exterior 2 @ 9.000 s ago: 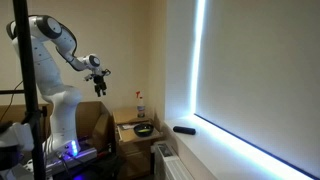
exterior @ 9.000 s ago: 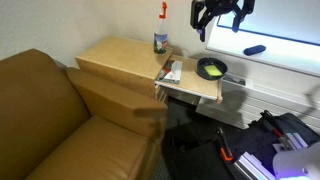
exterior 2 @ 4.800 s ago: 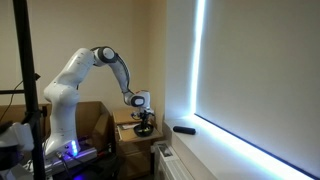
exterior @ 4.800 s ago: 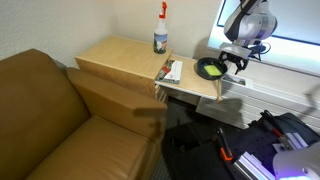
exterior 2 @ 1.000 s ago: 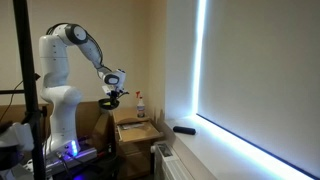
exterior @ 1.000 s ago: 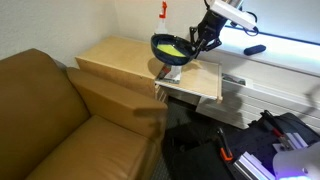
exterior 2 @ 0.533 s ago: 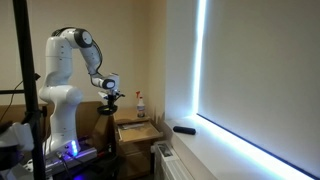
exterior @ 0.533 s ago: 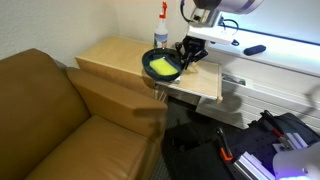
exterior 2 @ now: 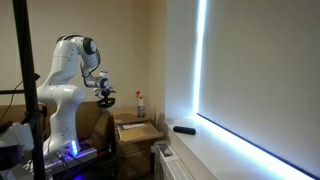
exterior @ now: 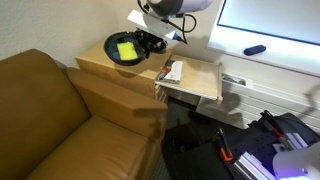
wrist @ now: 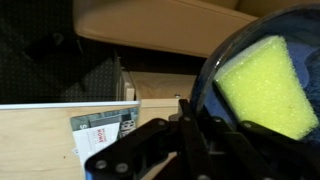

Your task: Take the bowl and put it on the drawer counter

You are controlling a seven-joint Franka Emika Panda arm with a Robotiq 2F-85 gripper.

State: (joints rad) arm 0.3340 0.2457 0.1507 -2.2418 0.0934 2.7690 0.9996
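Bowl (exterior: 122, 48), black outside, dark blue inside, with a yellow-green sponge in it: hanging tilted in the air beside the drawer counter (exterior: 100, 64) tabletop; gripper (exterior: 143, 44) jaws clamping its rim. Standing just beside the counter: brown sofa (exterior: 40, 115).

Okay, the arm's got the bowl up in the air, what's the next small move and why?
Probably move it over the counter: the gripper holds the bowl tilted in the air beside the drawer counter, not yet resting on it.
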